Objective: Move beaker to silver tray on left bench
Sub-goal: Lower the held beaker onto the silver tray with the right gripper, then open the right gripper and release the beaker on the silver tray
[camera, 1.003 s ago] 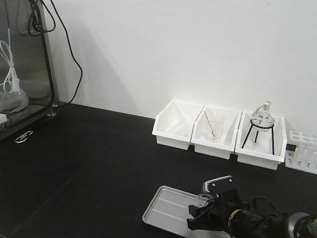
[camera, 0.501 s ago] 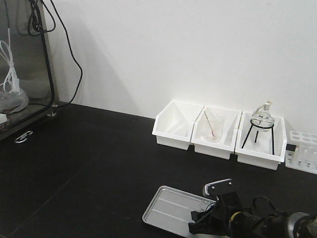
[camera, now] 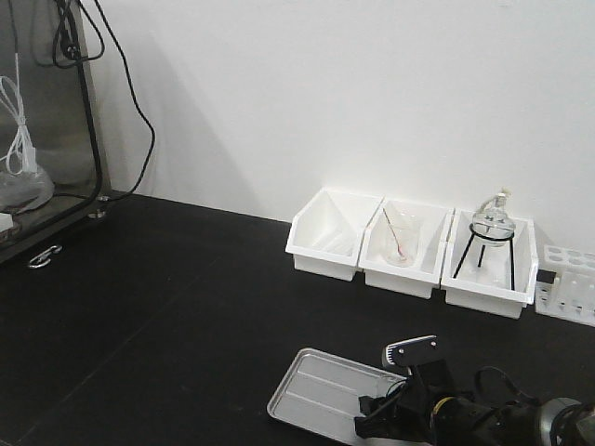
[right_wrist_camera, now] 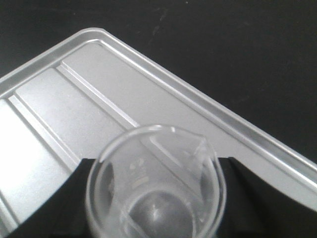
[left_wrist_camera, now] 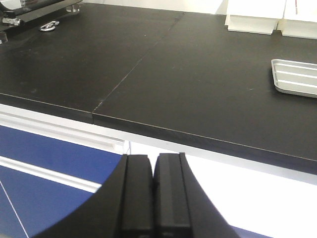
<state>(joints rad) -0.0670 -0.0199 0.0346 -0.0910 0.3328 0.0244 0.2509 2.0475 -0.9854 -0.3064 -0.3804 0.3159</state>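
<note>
The left and centre of the black table (camera: 167, 297) lay bare in the front view, open for a tool to pass. Along the wall at right, three white bins (camera: 414, 251) and a test-tube rack (camera: 567, 283) blocked the way. At bottom right, the right tool (camera: 395, 409) with the beaker (right_wrist_camera: 156, 183) occupied the silver tray (camera: 316, 395)'s near corner.

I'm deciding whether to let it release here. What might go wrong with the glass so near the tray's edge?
The beaker sits between the right gripper's fingers over the silver tray, near its raised rim and ridges. Released onto a ridge or the rim, it might tip. Whether it touches the tray yet cannot be told.
</note>
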